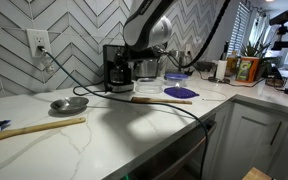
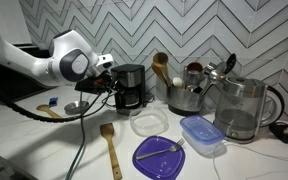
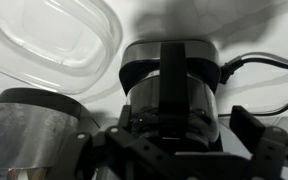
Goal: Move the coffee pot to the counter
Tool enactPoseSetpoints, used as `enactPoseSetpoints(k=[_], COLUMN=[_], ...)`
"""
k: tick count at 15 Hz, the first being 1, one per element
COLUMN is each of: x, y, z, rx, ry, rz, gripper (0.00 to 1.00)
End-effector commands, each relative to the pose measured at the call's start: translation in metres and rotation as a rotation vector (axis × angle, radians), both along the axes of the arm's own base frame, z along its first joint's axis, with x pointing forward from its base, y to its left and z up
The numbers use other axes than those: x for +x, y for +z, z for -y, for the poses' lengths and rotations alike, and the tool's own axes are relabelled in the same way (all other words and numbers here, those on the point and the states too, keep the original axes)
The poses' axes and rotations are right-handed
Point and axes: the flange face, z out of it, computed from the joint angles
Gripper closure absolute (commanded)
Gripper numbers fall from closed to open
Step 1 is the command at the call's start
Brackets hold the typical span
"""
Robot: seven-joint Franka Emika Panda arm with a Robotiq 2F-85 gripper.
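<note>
Coffee pot (image 2: 130,99): 1 unit, seated in the coffee machine (image 2: 130,76) at the back of the counter (image 2: 44,140), by the tiled wall. Gripper (image 3: 172,140): jaws spread wide, empty, facing the pot, apparently just short of it. Step in hand: approach for the grasp. Next move likely calls for advancing, closing on the pot, then drawing it clear.

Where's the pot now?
In an exterior view the pot sits in the coffee machine, left of the utensil holder, with the gripper at its other side.
</note>
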Motion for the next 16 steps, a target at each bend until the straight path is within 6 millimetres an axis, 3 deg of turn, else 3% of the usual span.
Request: enactPoseSetpoints(k=[1,3,9,11,16], x=[0.006,0.008,0.014,0.015,0.013], y=[-0.007,-0.008,-0.012,-0.014,-0.013], z=[0.003,0.005,0.013,0.008,0.002], rx=[-0.025,-0.037,-0.056,-0.046,-0.014], ry=[0.024,0.035,0.026,0.024,-0.003], rz=[0.040,0.066,0.109,0.112,0.106], gripper=[0.25,0.32,0.81,0.91,0.92])
